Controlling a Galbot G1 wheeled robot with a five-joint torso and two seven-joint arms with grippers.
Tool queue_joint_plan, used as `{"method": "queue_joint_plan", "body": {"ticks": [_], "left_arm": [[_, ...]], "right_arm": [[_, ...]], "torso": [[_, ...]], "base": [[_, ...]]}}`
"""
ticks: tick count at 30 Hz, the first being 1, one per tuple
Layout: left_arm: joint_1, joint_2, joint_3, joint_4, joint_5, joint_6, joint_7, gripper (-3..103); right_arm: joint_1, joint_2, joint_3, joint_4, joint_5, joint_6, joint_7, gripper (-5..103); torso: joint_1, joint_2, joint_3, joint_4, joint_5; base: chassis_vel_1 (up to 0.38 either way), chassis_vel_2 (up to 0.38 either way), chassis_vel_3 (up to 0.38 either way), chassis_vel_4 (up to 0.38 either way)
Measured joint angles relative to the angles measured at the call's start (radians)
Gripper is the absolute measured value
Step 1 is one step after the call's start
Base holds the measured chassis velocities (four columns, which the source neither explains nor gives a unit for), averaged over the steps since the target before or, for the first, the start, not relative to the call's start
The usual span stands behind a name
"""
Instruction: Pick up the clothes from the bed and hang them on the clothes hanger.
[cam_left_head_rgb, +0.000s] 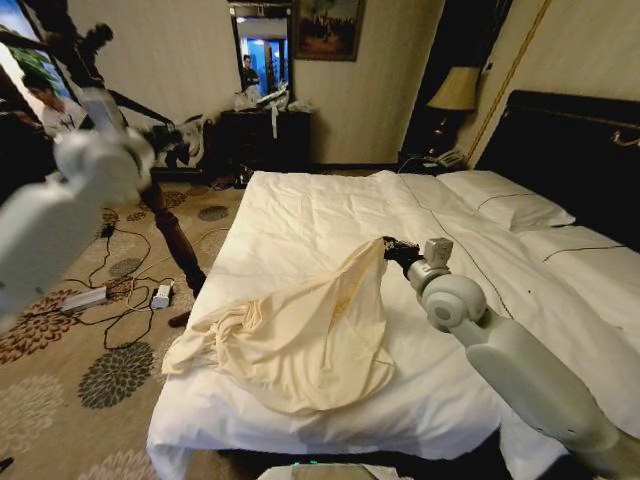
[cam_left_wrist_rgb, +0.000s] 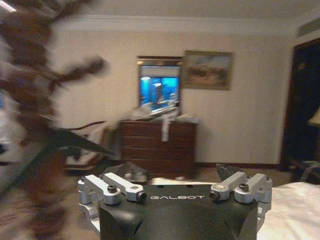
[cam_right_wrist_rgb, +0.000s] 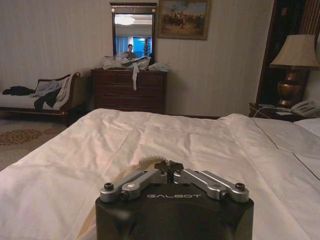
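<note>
The cream clothes (cam_left_head_rgb: 300, 340) lie wrinkled on the near left part of the bed (cam_left_head_rgb: 300, 215), one end hanging over its left edge. My right gripper (cam_left_head_rgb: 388, 246) is low over the white duvet, shut on an edge of the shirt and lifting it into a peak. In the right wrist view, cream fabric (cam_right_wrist_rgb: 149, 162) shows at the closed gripper (cam_right_wrist_rgb: 167, 165). My left arm (cam_left_head_rgb: 60, 200) is raised left of the bed. Its gripper (cam_left_wrist_rgb: 175, 170) is open with nothing between the fingers, beside the black clothes hanger (cam_left_wrist_rgb: 75, 142), which sits against the coat stand (cam_left_wrist_rgb: 30, 100).
The dark coat stand (cam_left_head_rgb: 165, 220) rises from the carpet left of the bed. Cables and a power strip (cam_left_head_rgb: 85, 298) lie on the floor near it. A dresser with a mirror (cam_left_head_rgb: 265, 135) stands at the far wall. Pillows (cam_left_head_rgb: 505, 205), black headboard (cam_left_head_rgb: 570, 150) and lamp (cam_left_head_rgb: 455, 90) are on the right.
</note>
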Motion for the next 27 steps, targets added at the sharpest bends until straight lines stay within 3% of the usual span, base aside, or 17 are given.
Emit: {"method": "queue_joint_plan", "body": {"ticks": [1, 4, 8, 10, 12, 14, 21, 27], "left_arm": [[-0.037, 0.034, 0.013, 0.005, -0.012, 0.037, -0.005, 100], [-0.087, 0.09, 0.03, 0.02, -0.017, 0.076, -0.006, 100], [-0.15, 0.128, 0.077, 0.079, 0.049, 0.086, 0.05, 101], [-0.181, 0.103, 0.101, 0.19, 0.103, 0.086, 0.127, 100], [-0.183, 0.095, 0.102, 0.211, 0.103, 0.086, 0.136, 100], [-0.187, 0.044, 0.106, 0.334, 0.098, 0.086, 0.189, 99], [-0.243, -0.017, 0.155, 0.497, 0.135, 0.082, 0.288, 96], [-0.269, -0.071, 0.199, 0.589, 0.182, 0.08, 0.372, 96]], "right_arm": [[0.0, 0.0, 0.0, 0.0, -0.001, 0.0, 0.0, 0], [-0.002, -0.001, 0.0, -0.001, -0.004, 0.001, 0.0, 0], [-0.002, -0.002, 0.0, -0.002, -0.005, 0.001, 0.0, 0], [-0.002, -0.003, -0.001, -0.001, -0.006, 0.002, 0.0, 0], [-0.002, -0.003, -0.001, 0.0, -0.006, 0.002, 0.0, 0], [-0.011, -0.005, 0.003, 0.007, -0.007, 0.003, 0.0, 0], [-0.07, -0.035, 0.035, 0.025, -0.008, 0.011, 0.005, 0], [-0.063, -0.02, 0.046, 0.016, 0.026, 0.017, 0.038, 0]], "torso": [[0.0, 0.0, 0.0, 0.0006, 0.0], [-0.001, 0.0, 0.0, 0.0015, -0.0019], [-0.001, 0.0, 0.0, 0.0015, -0.0012], [-0.001, 0.0, 0.0, 0.0003, -0.0008], [0.0, 0.0, 0.0, 0.0001, -0.0007], [0.0, 0.0, 0.0, -0.0002, -0.0013], [0.0, 0.0, 0.0, 0.0003, -0.0008], [0.0, 0.0, 0.0, 0.0002, -0.0005]], "base": [[0.0, 0.0, 0.0, 0.0], [0.0, 0.0, 0.0, 0.0], [0.0, 0.0, 0.0, 0.0], [0.0, 0.0, 0.0, 0.0], [0.0, 0.0, 0.0, 0.0], [0.0, 0.0, 0.0, 0.0], [0.0, 0.0, 0.0, 0.0], [0.0, 0.0, 0.0, 0.0]]}}
